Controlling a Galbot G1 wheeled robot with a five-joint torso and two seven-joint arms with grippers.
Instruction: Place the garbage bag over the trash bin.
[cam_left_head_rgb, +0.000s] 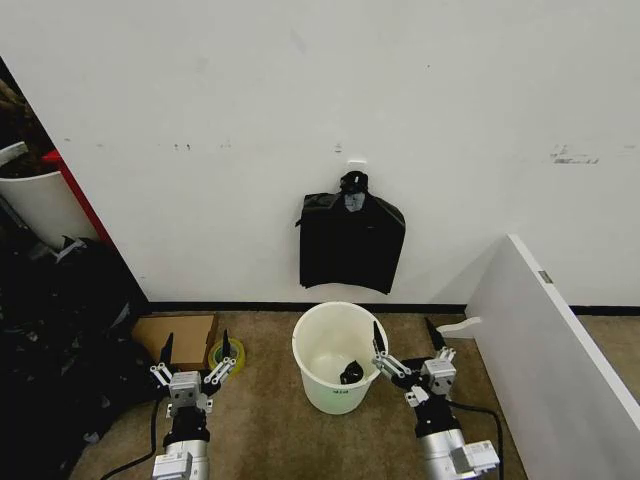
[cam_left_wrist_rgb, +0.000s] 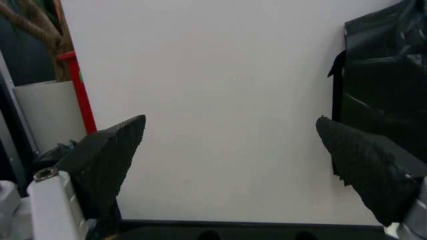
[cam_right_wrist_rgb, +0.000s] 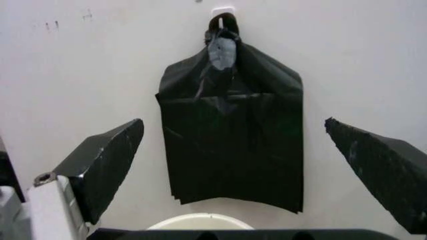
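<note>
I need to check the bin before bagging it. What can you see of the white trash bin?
The trash bin is small, round, white plastic, tapered toward its base, with a rolled rim and a small dark marking high on its front. It stands upright and open on the brown floor near the wall, below the hanging black bag. A small dark scrap lies inside. Nothing grips it.
</note>
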